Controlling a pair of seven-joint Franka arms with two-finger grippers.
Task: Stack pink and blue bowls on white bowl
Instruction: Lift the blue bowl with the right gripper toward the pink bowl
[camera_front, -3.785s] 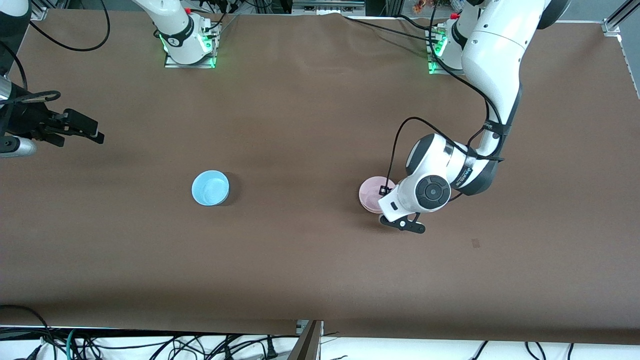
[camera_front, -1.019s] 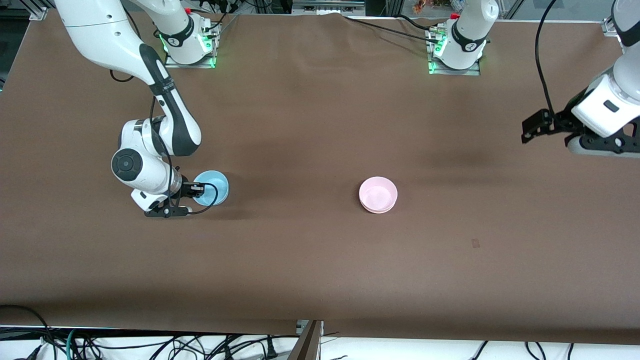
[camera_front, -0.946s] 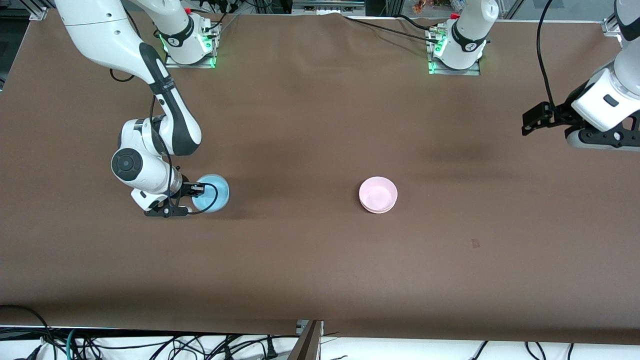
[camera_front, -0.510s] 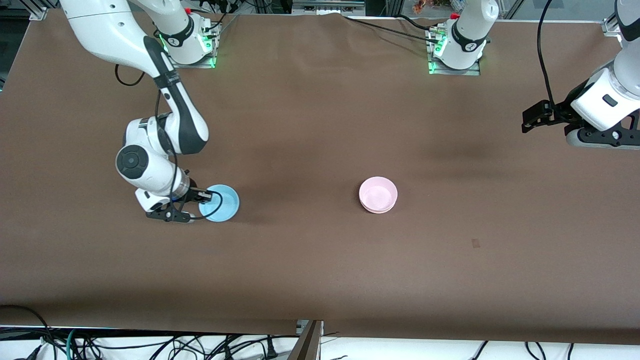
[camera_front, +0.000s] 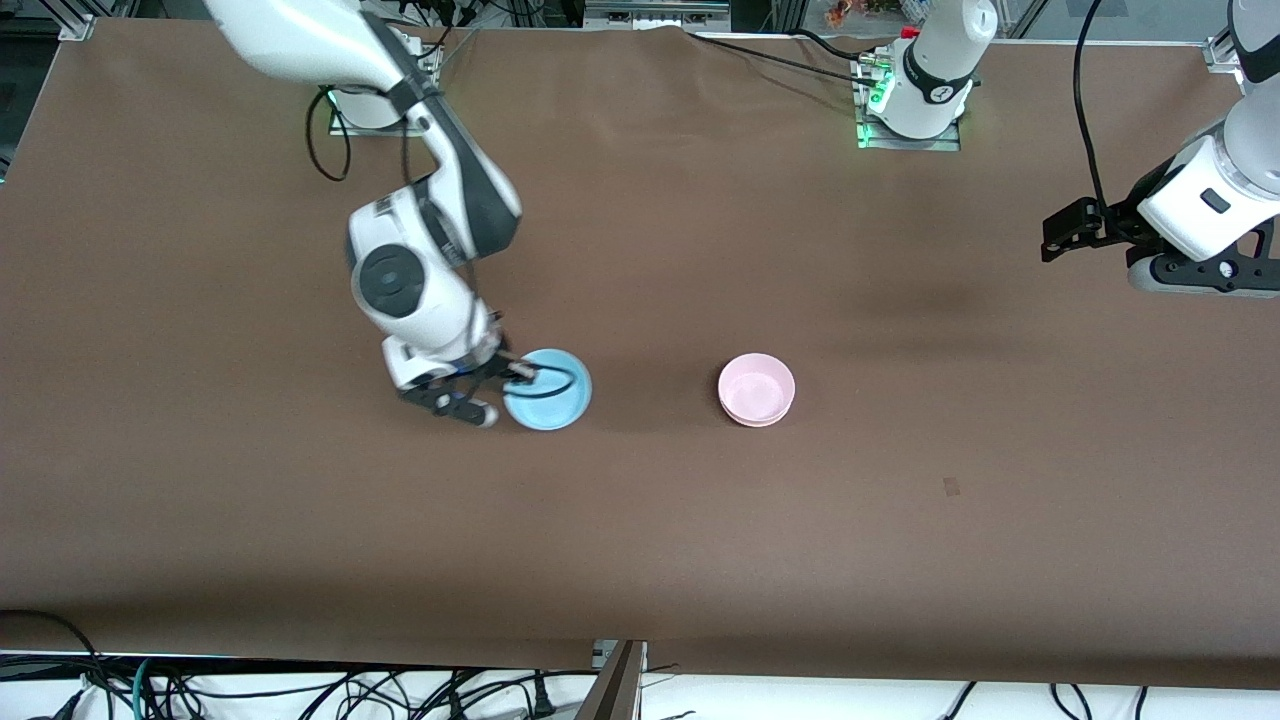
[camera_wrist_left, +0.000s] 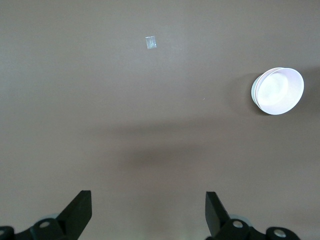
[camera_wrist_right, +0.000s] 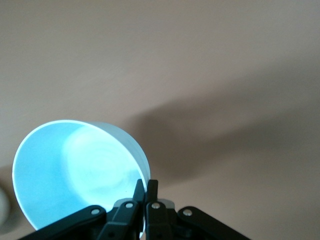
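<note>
Brown worktop (camera_front: 700, 540), no readable writing or labels anywhere. Right end effector (camera_front: 515, 378) lifted over worktop middle, fingers pinched together on rim of blue bowl (camera_front: 548, 402). Pink bowl (camera_front: 757, 388) nested on white bowl (camera_front: 752, 417), toward left arm's end from blue bowl. Left end effector (camera_wrist_left: 148, 212) waiting high over left arm's end, fingers spread apart, holding nothing. Small tape scrap (camera_front: 951, 487) on worktop.

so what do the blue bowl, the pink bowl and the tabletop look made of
Light blue round bowl: probably thin plastic; smooth, softly glossy inside.
Pale pink round bowl: likely the same plastic; even colour, thin rim.
Brown table cover: matte, looks like cloth or paper; faint creases.
</note>
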